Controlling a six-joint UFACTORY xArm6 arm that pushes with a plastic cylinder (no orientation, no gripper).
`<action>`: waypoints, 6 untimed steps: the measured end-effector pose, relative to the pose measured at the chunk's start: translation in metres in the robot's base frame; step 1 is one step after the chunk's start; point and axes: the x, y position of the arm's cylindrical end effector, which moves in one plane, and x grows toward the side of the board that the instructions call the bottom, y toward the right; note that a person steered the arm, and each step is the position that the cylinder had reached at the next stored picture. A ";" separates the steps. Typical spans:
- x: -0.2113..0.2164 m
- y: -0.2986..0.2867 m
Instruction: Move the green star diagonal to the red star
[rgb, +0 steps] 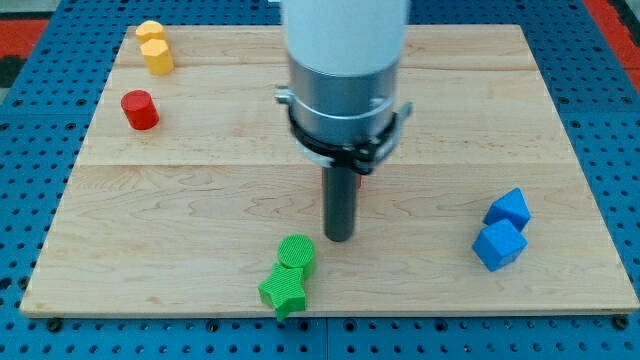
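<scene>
The green star (284, 291) lies near the view's bottom edge of the wooden board (200, 200), touching a second green block (296, 254), roundish in shape, just above it. My tip (340, 238) is down on the board a little to the right of and above the roundish green block, close to it but apart. A small sliver of red (360, 184) shows right of the rod under the arm's collar; the rest of that block is hidden, so I cannot tell its shape.
A red cylinder (140, 110) sits at the view's upper left, with two yellow blocks (155, 48) touching each other above it. Two blue blocks (508, 209) (498, 246) touch at the right.
</scene>
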 end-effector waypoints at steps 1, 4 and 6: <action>0.045 0.044; 0.067 -0.131; 0.031 -0.101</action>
